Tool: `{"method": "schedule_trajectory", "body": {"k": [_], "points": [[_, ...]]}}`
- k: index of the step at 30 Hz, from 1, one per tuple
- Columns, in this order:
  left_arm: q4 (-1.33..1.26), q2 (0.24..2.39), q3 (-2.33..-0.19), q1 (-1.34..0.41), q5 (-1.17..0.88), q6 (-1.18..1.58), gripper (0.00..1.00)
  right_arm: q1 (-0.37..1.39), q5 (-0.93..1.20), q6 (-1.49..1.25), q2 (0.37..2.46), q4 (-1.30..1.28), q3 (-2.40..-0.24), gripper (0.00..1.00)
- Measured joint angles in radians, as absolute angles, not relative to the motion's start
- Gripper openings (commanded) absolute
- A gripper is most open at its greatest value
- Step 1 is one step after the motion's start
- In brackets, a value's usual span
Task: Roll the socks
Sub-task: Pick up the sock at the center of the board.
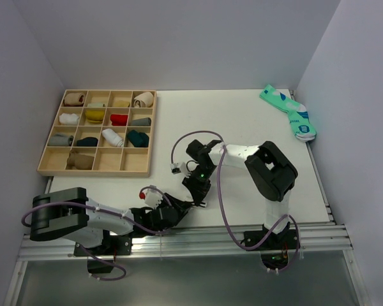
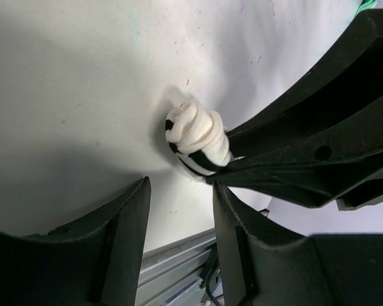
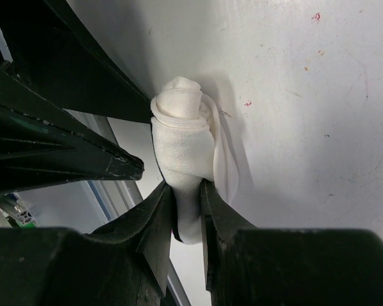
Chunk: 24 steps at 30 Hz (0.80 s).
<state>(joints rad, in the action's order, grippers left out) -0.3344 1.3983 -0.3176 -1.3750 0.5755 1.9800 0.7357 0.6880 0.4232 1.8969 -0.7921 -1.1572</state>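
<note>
Black fingers of the left tool (image 2: pixel 180 186) are standing apart at the bottom of its own view, gripping nothing. The white sock (image 2: pixel 195 135) is lying just beyond them on the table (image 2: pixel 64 95). Right of it, the right tool (image 3: pixel 186 190) is clamping the striped end of that rolled sock, low in the middle of the overhead frame.

One loose flap is hanging off the roll's side. I judge the roll may come undone if the clamp eases before the cuff is tucked, or if the left fingers nudge it.

At upper left, the wooden tray (image 1: pixel 92 172) is holding rolled socks in most cells: tan, yellow, red, white, grey and dark teal. Some bottom cells are looking bare. At upper right, the teal pair (image 1: pixel 288 111) is lying unrolled.
</note>
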Motion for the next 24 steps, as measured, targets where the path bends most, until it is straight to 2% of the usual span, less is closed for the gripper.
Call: {"method": "schedule_trajectory", "body": {"k": [24], "points": [[-0.399,1.291,-0.267,-1.309,0.576,1.984,0.50,0.722,0.621,0.338,1.881,-0.722,-1.238,0.05]]}}
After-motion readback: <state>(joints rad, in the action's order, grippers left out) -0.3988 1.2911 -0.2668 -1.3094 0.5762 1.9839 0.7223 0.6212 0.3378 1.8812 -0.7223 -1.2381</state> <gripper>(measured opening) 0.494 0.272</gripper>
